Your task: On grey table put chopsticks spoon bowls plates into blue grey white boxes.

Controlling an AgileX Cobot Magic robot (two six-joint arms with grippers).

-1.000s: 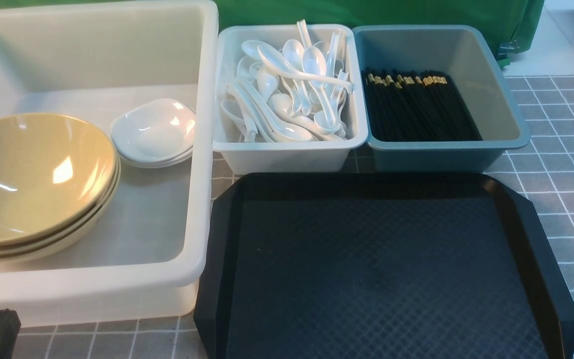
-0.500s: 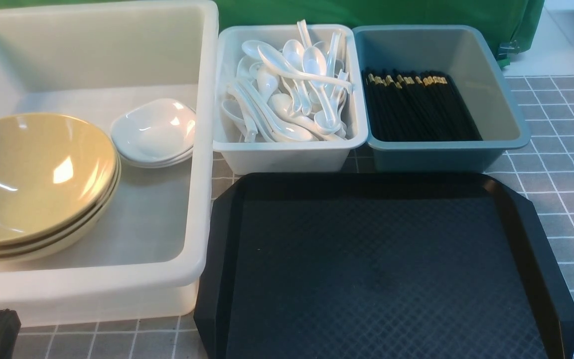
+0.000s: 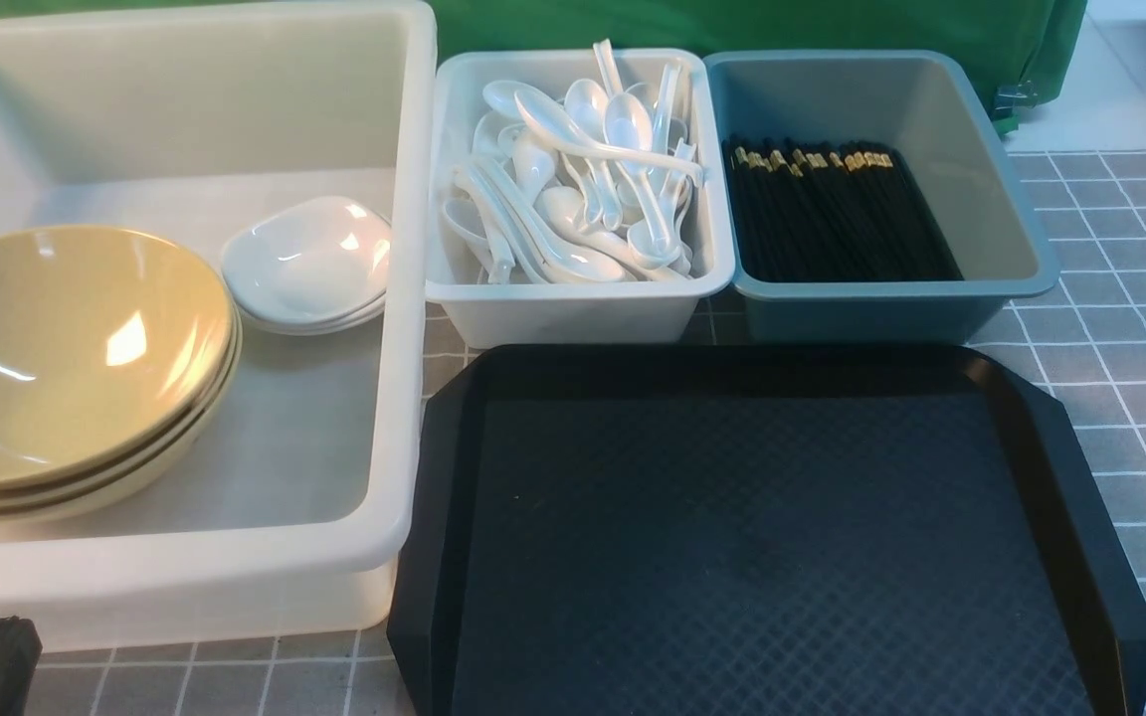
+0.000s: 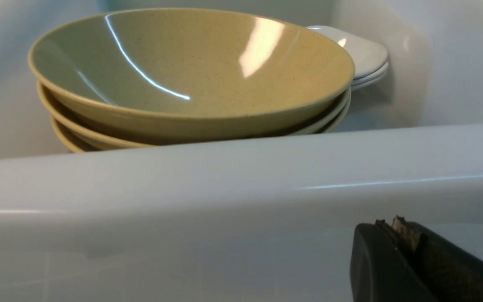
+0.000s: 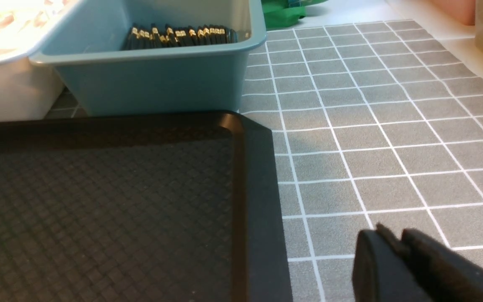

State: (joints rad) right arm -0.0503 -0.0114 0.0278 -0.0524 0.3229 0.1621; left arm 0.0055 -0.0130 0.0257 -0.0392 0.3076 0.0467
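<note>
Nothing has been moved since the earlier frames. Chopsticks (image 3: 837, 214) lie in the blue box (image 3: 1021, 249), spoons (image 3: 583, 179) in the small white box (image 3: 573, 308), bowls (image 3: 66, 368) in the large box (image 3: 404, 298). Left gripper (image 4: 396, 251) and right gripper (image 5: 396, 256) are seen clenched, empty. If swung carelessly, rims could be struck.

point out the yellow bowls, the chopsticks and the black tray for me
yellow bowls (image 3: 56, 348), front view, inside of the top bowl.
chopsticks (image 3: 837, 224), front view, middle of the black bundle.
black tray (image 3: 732, 537), front view, its textured floor.
</note>
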